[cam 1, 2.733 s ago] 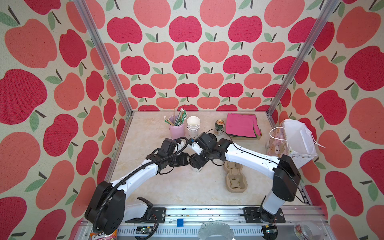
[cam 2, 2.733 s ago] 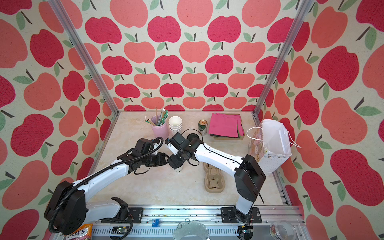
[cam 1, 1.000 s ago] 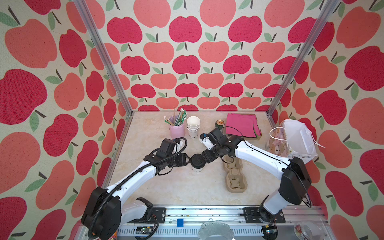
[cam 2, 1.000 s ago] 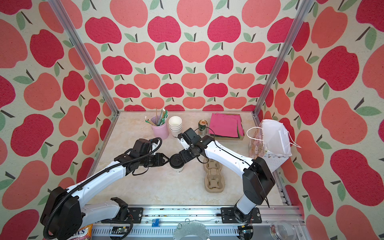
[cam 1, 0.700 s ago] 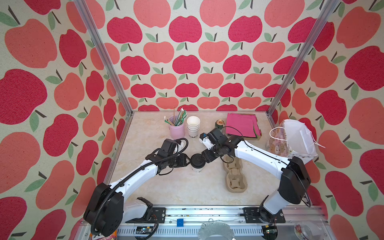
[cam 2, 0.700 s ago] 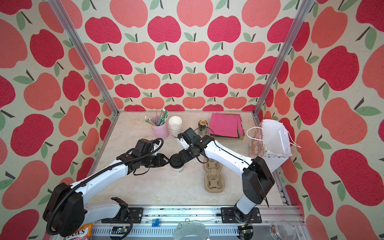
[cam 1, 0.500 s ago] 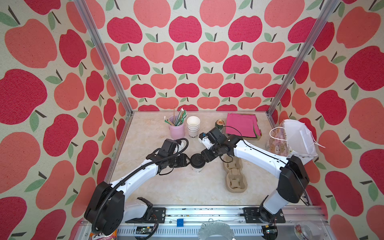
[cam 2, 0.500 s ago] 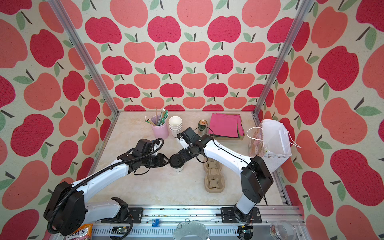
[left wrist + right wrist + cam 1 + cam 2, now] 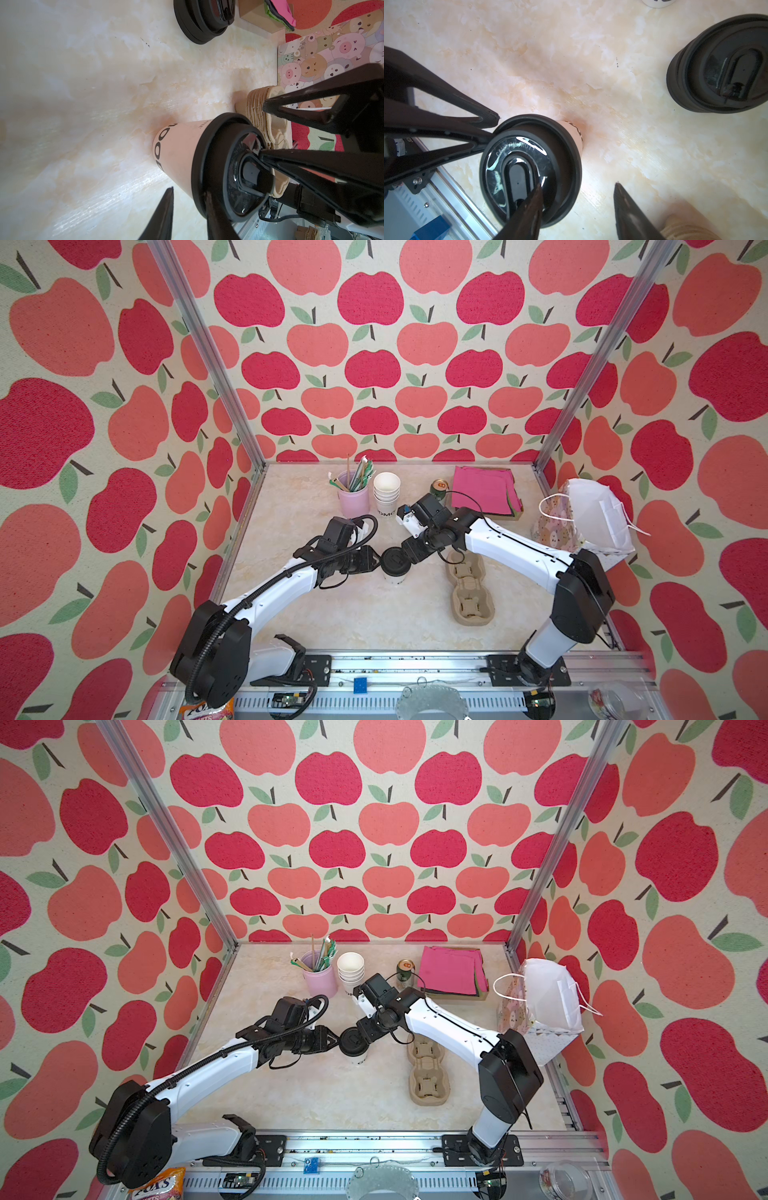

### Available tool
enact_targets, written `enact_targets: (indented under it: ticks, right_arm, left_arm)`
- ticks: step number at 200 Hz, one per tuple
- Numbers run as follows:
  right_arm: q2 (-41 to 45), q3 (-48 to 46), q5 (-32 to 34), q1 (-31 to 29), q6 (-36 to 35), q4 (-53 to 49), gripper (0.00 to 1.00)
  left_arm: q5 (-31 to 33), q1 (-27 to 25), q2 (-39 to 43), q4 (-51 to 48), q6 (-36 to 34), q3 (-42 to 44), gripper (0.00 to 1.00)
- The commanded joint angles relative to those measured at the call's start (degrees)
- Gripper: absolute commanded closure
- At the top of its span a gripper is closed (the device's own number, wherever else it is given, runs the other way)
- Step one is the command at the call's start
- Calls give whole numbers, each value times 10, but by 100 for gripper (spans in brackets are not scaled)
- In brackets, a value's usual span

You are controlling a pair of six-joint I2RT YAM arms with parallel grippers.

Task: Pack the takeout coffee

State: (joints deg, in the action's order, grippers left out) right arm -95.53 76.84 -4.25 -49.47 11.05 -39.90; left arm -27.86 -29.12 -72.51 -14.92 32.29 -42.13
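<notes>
While the left gripper (image 9: 377, 562) noses the left rim of the lid (image 9: 529, 153), grip unclear, the lidded coffee (image 9: 395, 577) stands mid-table; the right gripper (image 9: 577, 185) gapes, one finger (image 9: 529, 207) atop it. Loading into carrier (image 9: 467, 593) and bag (image 9: 590, 514), right, is left.

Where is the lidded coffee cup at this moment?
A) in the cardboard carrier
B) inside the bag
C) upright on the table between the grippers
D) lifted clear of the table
C: the cup stands upright on the table, with the left gripper and right gripper on either side of it and the carrier beside it empty.
</notes>
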Motion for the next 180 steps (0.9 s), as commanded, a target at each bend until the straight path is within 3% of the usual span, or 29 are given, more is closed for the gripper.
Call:
enact_targets:
  ticks: [1,110,180]
  right_arm:
    - [-31,-22,12,2,-2,-69,44]
    - [-41,-28,15,2,7,-72,44]
    - [-53,58,21,4,-3,-74,43]
  left_arm:
    - [30,-2,-21,-38,11,16,72]
    - [36,-2,-23,-53,24,23,75]
    - [32,-1,-10,-49,13,-4,74]
